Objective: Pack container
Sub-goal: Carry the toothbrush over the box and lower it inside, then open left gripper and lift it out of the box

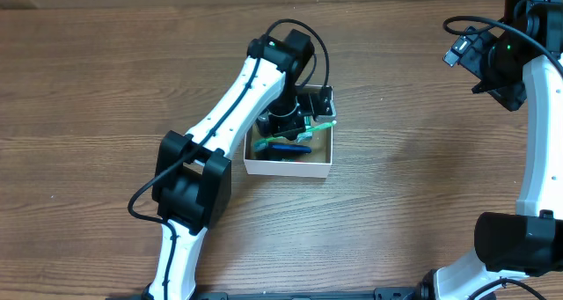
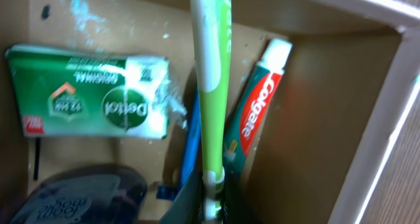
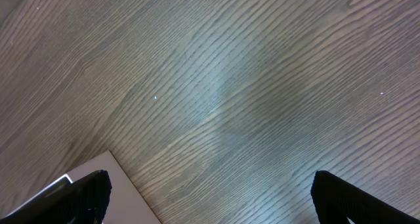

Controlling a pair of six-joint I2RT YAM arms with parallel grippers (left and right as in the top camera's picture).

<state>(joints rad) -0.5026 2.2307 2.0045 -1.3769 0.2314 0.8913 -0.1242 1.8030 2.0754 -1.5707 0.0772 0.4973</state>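
Observation:
The white cardboard container (image 1: 290, 166) sits mid-table. My left gripper (image 1: 286, 122) hangs over it, shut on a green toothbrush (image 2: 211, 86) that reaches into the box and sticks out over its right wall (image 1: 324, 123). In the left wrist view the container's brown bottom (image 2: 308, 119) holds a green Dettol soap pack (image 2: 92, 92), a Colgate toothpaste tube (image 2: 252, 115), a blue razor (image 2: 190, 148) and a dark round case (image 2: 79, 198). My right gripper (image 3: 210, 198) is open and empty above bare wood at the far right.
The wooden table (image 1: 106, 80) surrounds the box. The container's white wall (image 2: 387, 119) runs along the right of the left wrist view. A pale flat edge (image 3: 111, 191) shows at the lower left of the right wrist view.

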